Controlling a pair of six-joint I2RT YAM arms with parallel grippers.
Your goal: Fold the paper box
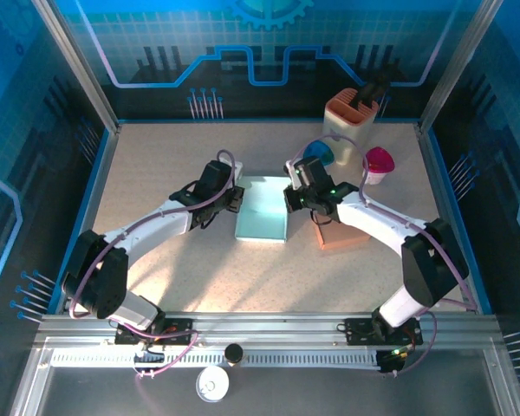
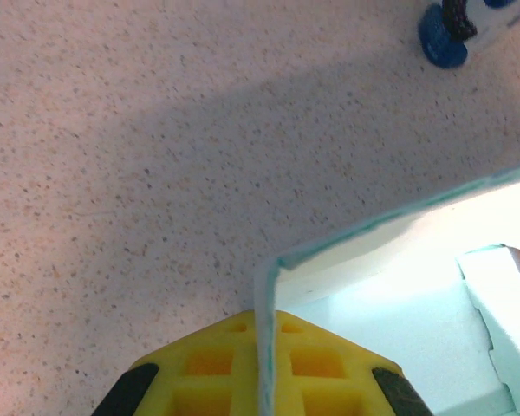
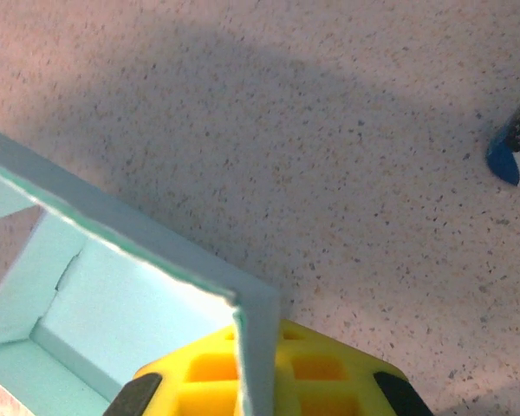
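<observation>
Box held by both grippers at mid-tabletop.
I see the pale box [image 1: 262,210] held open above the middle of the tabletop [image 1: 156,165]. My left gripper [image 1: 234,198] is at its left edge, and in the wrist view it [image 2: 264,364] is clamped on an upright wall of the box [image 2: 399,295]. The right gripper [image 1: 291,198] pinches the opposite wall the same way [image 3: 256,364]. An orange block [image 1: 342,236] lies just right of the box, and a blue cup [image 1: 321,154] stands beyond it.
</observation>
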